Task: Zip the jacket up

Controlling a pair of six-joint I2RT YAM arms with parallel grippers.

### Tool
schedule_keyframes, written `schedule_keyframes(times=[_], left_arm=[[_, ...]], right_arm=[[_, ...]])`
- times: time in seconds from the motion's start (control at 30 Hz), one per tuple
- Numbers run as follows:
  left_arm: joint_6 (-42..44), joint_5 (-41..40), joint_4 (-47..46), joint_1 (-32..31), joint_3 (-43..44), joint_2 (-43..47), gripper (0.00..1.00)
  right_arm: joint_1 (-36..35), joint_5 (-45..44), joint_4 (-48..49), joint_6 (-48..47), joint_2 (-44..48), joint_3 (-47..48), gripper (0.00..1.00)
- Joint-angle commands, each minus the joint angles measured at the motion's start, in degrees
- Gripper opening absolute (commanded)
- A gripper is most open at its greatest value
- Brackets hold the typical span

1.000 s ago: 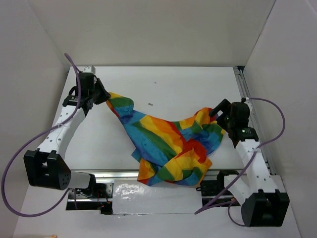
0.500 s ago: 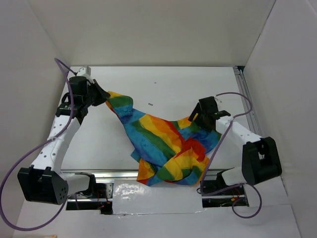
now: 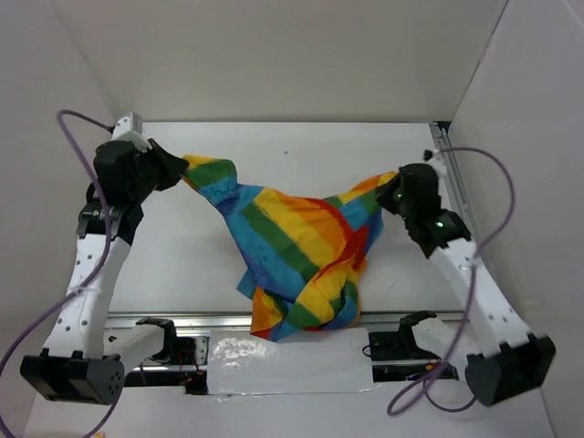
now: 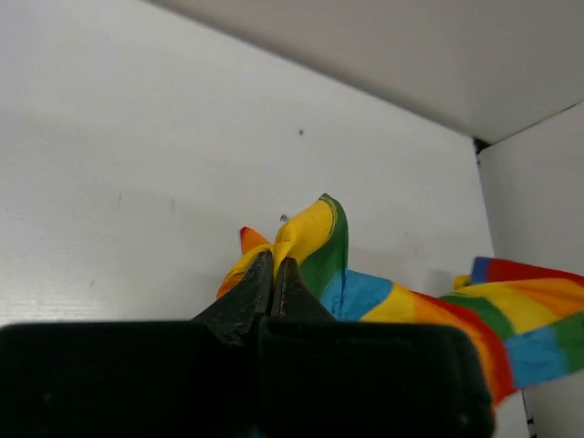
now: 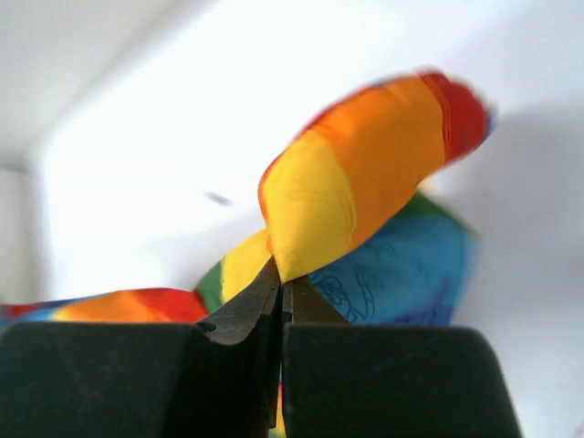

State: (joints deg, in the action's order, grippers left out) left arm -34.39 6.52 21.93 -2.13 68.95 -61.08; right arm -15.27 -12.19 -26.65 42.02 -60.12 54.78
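The rainbow-striped jacket [image 3: 301, 246] hangs stretched between both arms above the white table, its bulk sagging toward the near edge. My left gripper [image 3: 182, 164] is shut on a yellow and green end of the jacket at the far left; the left wrist view shows the jaws pinched on that fabric [image 4: 306, 233]. My right gripper [image 3: 391, 187] is shut on an orange and yellow corner at the right, and the right wrist view shows the cloth [image 5: 356, 196] caught between its closed fingertips [image 5: 281, 281]. The zipper is hidden in the folds.
White walls enclose the table [image 3: 310, 155] on the left, back and right. A metal rail [image 3: 219, 321] runs along the near edge under the jacket's lowest fold. A small dark speck [image 3: 286, 152] lies on the far tabletop.
The right gripper closed on the jacket's right corner and lifted it back and to the right. The left arm pulled its end farther left and up, but the jacket still sags in folds.
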Motion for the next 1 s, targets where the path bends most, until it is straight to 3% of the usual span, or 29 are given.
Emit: schedule_keyframes(times=[0.0,0.17,0.3,0.53,0.73,0.97], left_arm=[[-0.06,-3.27,-2.34,0.81,7.07,7.19,0.0],[0.64,-4.49,2.23,0.99,20.24,10.71,0.0],[2.75,-8.96,7.14,0.99,30.43,11.86,0.0],[5.3,-10.04,7.15,0.2,35.28,13.71,0.0],[5.3,-11.18,4.62,-1.47,33.54,9.06,0.0],[3.37,-7.05,-6.53,-0.77,21.85,0.81,0.0]], right_arm=[[0.59,-6.87,-4.44,-0.28,11.24,13.1,0.0],[0.68,-8.38,-12.97,-4.92,14.15,32.09,0.0],[0.59,-10.47,-16.23,-7.91,15.9,42.03,0.0],[0.68,-14.96,-13.34,-11.61,16.89,50.4,0.0],[0.76,-16.91,-12.99,-15.47,3.62,61.91,0.0],[3.92,-5.68,1.85,-21.7,-10.43,57.28,0.0]])
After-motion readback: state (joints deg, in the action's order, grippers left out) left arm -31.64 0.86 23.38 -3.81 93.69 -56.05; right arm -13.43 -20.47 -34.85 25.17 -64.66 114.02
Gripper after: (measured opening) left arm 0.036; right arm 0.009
